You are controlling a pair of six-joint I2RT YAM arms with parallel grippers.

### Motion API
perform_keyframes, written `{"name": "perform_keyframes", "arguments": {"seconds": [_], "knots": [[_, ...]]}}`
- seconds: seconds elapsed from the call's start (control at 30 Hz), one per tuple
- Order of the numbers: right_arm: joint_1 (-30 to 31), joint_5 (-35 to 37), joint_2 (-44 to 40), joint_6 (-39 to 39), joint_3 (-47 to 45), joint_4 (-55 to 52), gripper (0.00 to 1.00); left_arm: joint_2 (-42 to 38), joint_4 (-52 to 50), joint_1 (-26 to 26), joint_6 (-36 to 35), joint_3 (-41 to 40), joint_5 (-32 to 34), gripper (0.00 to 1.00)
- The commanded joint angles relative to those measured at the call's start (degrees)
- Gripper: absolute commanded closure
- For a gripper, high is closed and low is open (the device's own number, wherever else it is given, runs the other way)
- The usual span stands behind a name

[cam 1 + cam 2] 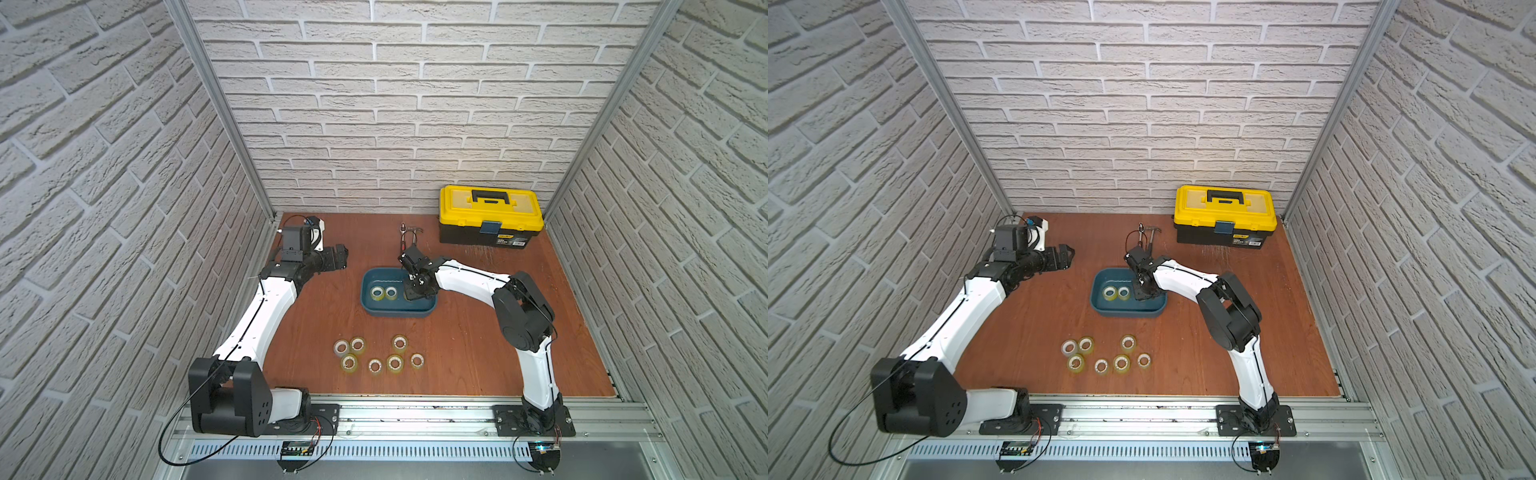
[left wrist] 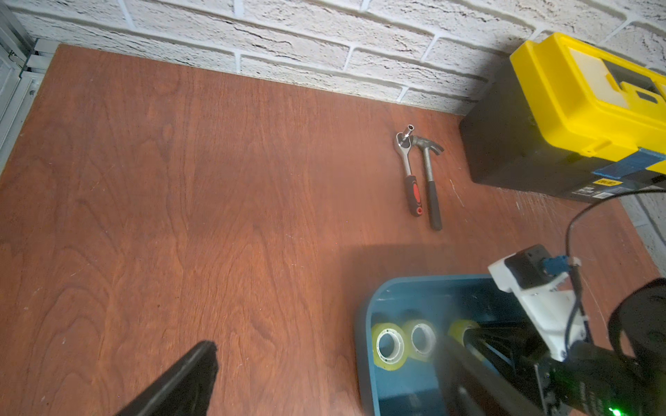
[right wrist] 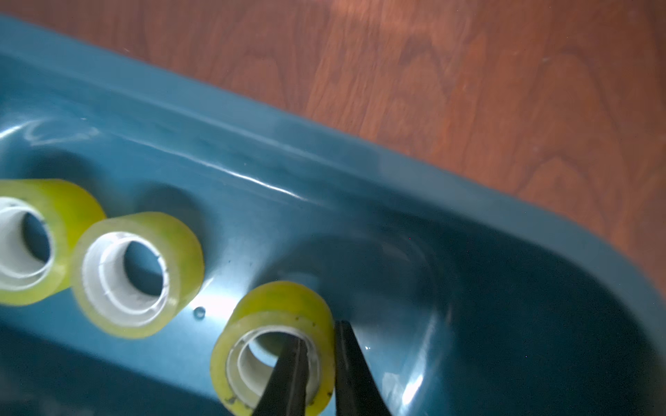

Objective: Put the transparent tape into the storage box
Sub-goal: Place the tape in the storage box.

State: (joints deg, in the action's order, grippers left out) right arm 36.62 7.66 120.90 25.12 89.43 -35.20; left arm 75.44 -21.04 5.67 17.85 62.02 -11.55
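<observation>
Tape comes to ten rolls: seven loose rolls (image 1: 395, 363) lie on the brown wood table (image 1: 478, 357) at 6 o'clock from the one storage box (image 1: 395, 312), and three sit inside it. Both top views hide the third roll (image 3: 277, 302); the right wrist view shows its wall pinched in the right gripper (image 3: 319, 333). At 9 o'clock, the left gripper (image 1: 1068, 258) hangs wide and empty. One hammer (image 2: 430, 180), one ratchet (image 2: 409, 169) and one toolbox (image 1: 490, 216) sit near white brick walls (image 1: 374, 104).

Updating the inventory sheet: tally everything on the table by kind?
Tape rolls loose on the table: 7
Tape rolls in the storage box: 3, one in the right claw
Storage box: 1
Toolbox: 1
Hammer: 1
Ratchet wrench: 1
Total: 14
</observation>
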Motion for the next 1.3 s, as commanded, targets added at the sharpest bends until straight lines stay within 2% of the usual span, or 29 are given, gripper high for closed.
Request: {"name": "perform_keyframes", "arguments": {"seconds": [0.0,0.2,0.4,0.53,0.67,0.77,1.03,1.27], "knots": [[0.4,-1.3,1.3,1.2,2.7,1.8,0.92,-0.7,0.7,0.6,-1.1,0.4,1.2,0.02],[0.9,-4.3,1.7,1.8,5.7,2.2,0.7,-0.8,0.6,1.4,-1.7,0.5,1.2,0.02],[1.0,-5.7,-2.5,1.7,5.9,1.9,0.59,-1.5,0.4,2.6,-3.0,0.0,2.2,0.02],[1.1,-6.1,-10.0,0.4,2.7,1.9,0.58,-2.5,-0.6,4.6,-3.8,-0.5,4.2,0.02],[1.5,-6.3,-18.3,-1.9,-2.8,1.6,0.6,-2.7,-3.7,5.0,-2.6,-0.1,0.8,0.02],[1.8,-7.8,-25.2,-3.2,-9.3,3.3,0.62,-3.1,-4.1,5.1,-3.1,-1.6,-0.5,0.02],[4.4,-8.2,-43.5,-4.1,-29.3,9.5,0.63,-4.2,-4.9,6.6,-5.2,-2.0,4.3,0.02],[7.6,-8.8,-51.7,-2.0,-43.7,13.8,0.63,-3.5,-4.3,6.8,-5.3,-2.2,4.3,0.02]]}}
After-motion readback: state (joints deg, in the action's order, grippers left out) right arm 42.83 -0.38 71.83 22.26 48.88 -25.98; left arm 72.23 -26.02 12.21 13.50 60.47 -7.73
